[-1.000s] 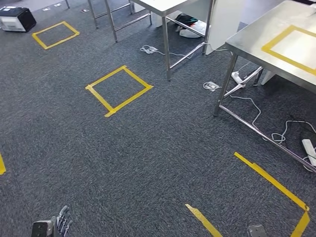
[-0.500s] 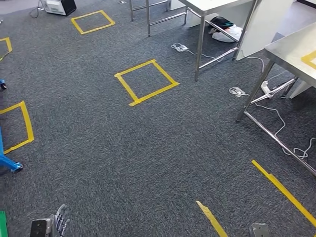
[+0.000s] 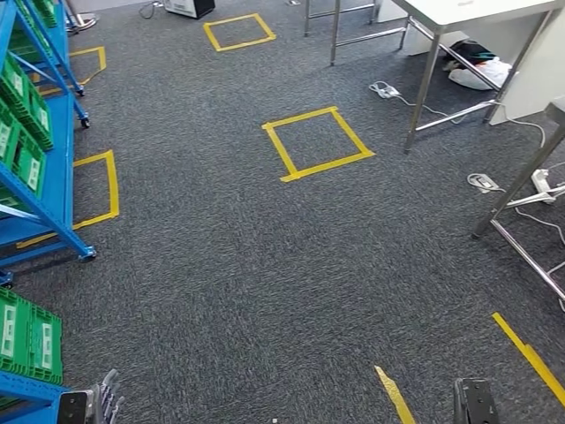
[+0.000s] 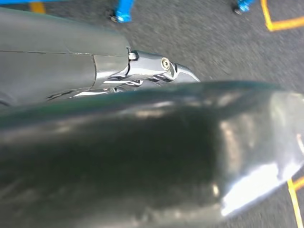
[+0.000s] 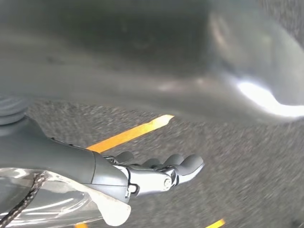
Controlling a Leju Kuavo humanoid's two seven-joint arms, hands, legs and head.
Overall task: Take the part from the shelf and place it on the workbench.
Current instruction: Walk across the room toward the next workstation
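We have turned left since earlier frames: shelf now in head view, tables slid right. Blue steel shelf, green ribbed crates, lies left-front; left hand nearer; part itself not discernible. Left wrist: fingers straight, empty. Right wrist: right hand fingers extended, empty, above grey carpet.

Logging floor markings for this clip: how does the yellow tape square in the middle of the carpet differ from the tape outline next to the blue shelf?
The central tape square is a closed outline standing free on open carpet; the outline by the blue shelf shows no side toward the shelf, whose frame covers part of it. The central square looks roughly equal-sided; the shelf-side outline looks taller than wide. Both are yellow tape on the same grey carpet.
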